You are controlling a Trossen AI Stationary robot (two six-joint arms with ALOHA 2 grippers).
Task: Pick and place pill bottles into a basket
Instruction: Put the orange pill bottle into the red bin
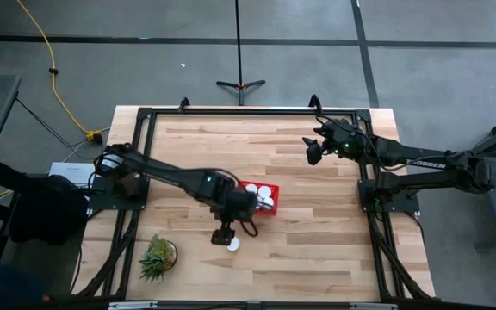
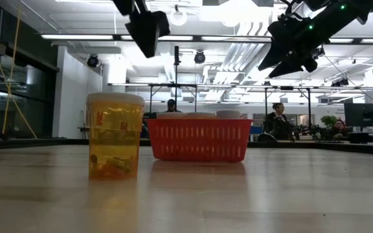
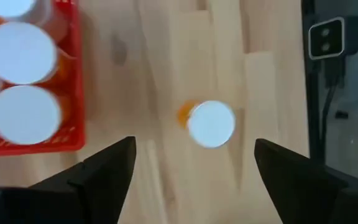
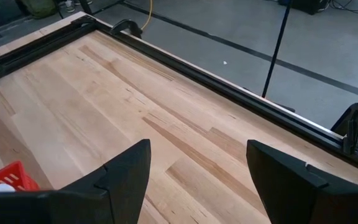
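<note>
I hold the left gripper (image 3: 191,165) above the last loose pill bottle (image 3: 210,124), jaws spread wide and empty; it stands upright on the bench (image 1: 317,232) just beside the basket (image 1: 273,207), which already holds several white-capped bottles. If I descend off-centre, one finger could tip the bottle and roll it. The basket wall sits close on one side; open wood elsewhere. The right gripper (image 1: 313,151) waits near the far edge, jaws apart.
</note>
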